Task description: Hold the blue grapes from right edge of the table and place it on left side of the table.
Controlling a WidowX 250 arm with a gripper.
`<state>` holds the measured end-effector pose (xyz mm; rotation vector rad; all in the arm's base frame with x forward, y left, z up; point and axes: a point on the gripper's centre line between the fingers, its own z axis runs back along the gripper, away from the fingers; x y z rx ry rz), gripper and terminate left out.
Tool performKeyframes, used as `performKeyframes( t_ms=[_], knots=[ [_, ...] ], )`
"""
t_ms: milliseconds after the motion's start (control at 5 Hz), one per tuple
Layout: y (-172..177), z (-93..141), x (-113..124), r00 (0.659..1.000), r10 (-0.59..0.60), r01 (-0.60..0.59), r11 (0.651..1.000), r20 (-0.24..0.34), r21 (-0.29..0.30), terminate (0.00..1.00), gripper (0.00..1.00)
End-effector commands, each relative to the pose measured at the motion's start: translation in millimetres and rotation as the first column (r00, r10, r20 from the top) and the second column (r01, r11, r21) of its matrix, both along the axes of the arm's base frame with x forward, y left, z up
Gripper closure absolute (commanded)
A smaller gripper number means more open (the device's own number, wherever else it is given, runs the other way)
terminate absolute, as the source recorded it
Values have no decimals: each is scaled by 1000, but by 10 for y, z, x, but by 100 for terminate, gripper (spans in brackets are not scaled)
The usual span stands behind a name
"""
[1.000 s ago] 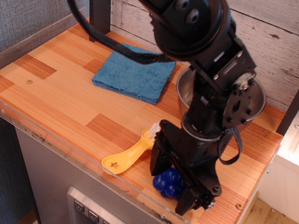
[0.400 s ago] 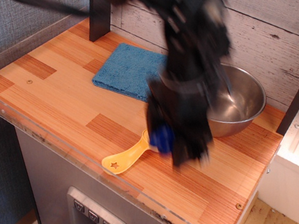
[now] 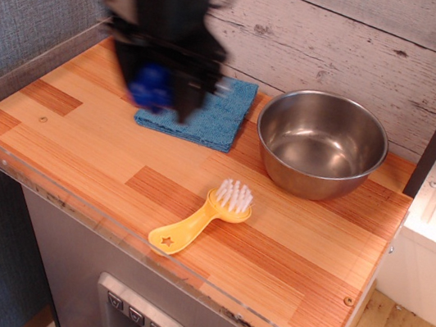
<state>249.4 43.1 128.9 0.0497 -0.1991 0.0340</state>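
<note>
Now the pincer (image 3: pixel 156 91) is clamped on the blue grapes (image 3: pixel 150 86), carried above the far-left part of the table (image 3: pixel 72 140), over the near-left edge of the blue cloth (image 3: pixel 209 112). Lowering should go further left and down onto bare wood left of the cloth before release. Blurred, the arm hangs roughly vertical, pincer pointing down.

A mock kitchen test station was indicated by a wooden worktop (image 3: pixel 79 150), steel bowl (image 3: pixel 321 142), dish brush (image 3: pixel 201 216) and plank backdrop (image 3: pixel 345 43).
</note>
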Motion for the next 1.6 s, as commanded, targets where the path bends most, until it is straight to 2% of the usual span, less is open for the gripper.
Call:
performKeyframes(
  t_ms=[0, 200, 400, 600, 800, 1000, 1400],
  knots=[
    [919, -493, -235, 964, 259, -261, 965, -69, -28, 0, 100],
    [1426, -734, -162, 967, 247, -248, 969, -55, -6, 0, 100],
    [1524, -912, -67, 979, 200, -200, 980, -29, 5, 0, 100],
    [1505, -962, 26, 990, 139, -139, 990, -11, 21, 0, 100],
    [1417, -878, 50, 994, 106, -106, 994, -2, 17, 0, 0],
    [1352, -521, 52, 987, 157, -157, 988, -14, 0, 0, 0],
    [1216, 357, 13, 974, 225, -225, 974, -13, -28, 0, 0]
  ],
)
